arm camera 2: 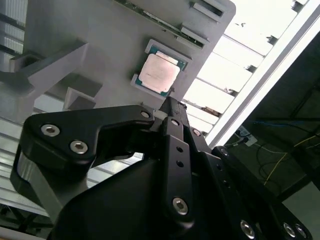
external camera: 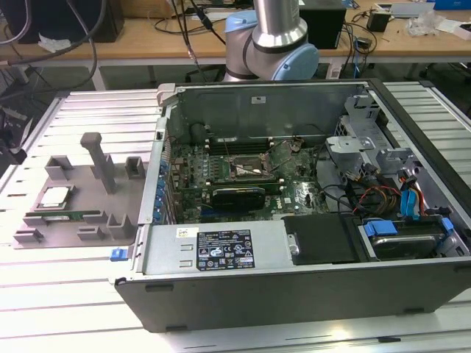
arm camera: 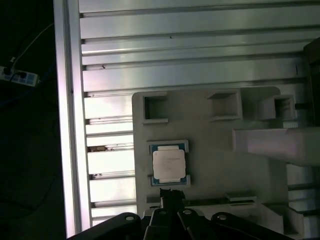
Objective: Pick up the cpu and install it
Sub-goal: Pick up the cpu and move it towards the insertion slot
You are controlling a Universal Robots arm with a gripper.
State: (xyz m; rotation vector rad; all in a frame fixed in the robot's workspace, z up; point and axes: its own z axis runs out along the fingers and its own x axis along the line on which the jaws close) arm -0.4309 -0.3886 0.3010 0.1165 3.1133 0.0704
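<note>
The cpu (external camera: pixel 55 196) is a small square chip with a silvery top and a thin green rim. It lies flat in a square recess of the grey fixture plate (external camera: pixel 73 176) at the exterior view's left. Both wrist views look down on it from above: the cpu (arm camera 2: pixel 159 73) (arm camera: pixel 169 165) sits apart from the tip of my gripper (arm camera 2: pixel 169 102) (arm camera: pixel 170 194). The black fingers are pressed together with nothing between them. The socket frame (external camera: pixel 246 168) sits on the motherboard inside the open computer case (external camera: pixel 221 254).
The fixture plate carries an upright grey post (external camera: pixel 99 158), several small block pockets (arm camera: pixel 155 107) and a long green memory stick (external camera: pixel 62 217). The case holds cables, a drive cage (external camera: pixel 360 140) and a black cover (external camera: pixel 324 239). A ribbed metal table (arm camera: pixel 190 45) lies beneath.
</note>
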